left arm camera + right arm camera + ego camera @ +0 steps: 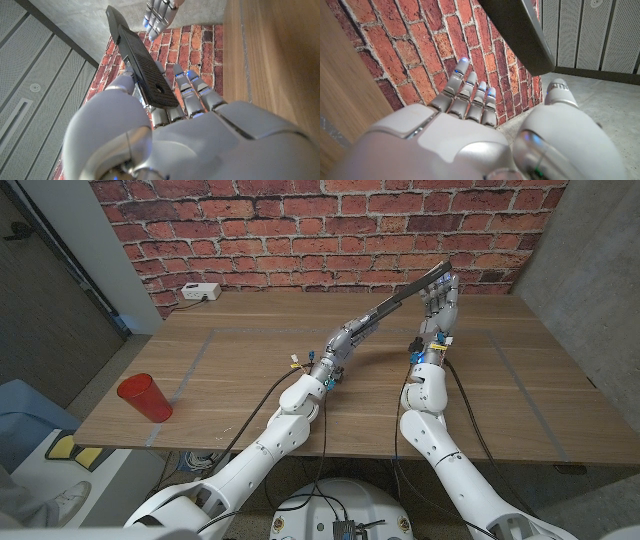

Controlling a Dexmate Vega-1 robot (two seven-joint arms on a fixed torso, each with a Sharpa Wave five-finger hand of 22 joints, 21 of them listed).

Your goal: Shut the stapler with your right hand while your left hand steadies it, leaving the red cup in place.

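- The stapler (pixel 385 312) sits a little right of centre in the upper half of the head view, held up above the tabletop (pixel 250 370). It is wide open, its long top arm slanting up towards the upper right.
- The left hand (pixel 338 345) is at the stapler's lower end, just right of centre. In the left wrist view its fingers (pixel 192 92) and thumb lie on either side of the dark stapler arm (pixel 142 62), so it appears to hold the stapler near the hinge, steadying it.
- The right hand (pixel 438 305) stands upright in the upper right of the head view, at the raised tip of the stapler arm. Its fingers are spread and extended, holding nothing. In the right wrist view the fingertips (pixel 470 85) point up with the dark arm tip (pixel 520 30) just above the thumb. Whether the hand touches the tip, I cannot tell.
- Step in hand, as I judge it: steadying is set and the right hand is lined up at the raised arm. The closing itself is not yet done.
- The next move calls for the right hand to bear on the upper side of the raised arm and swing it down towards the base, while the left hand keeps the base steady.
- The red cup (pixel 145 397) stands at the left edge of the head view, well apart from both hands, so it should be left undisturbed.
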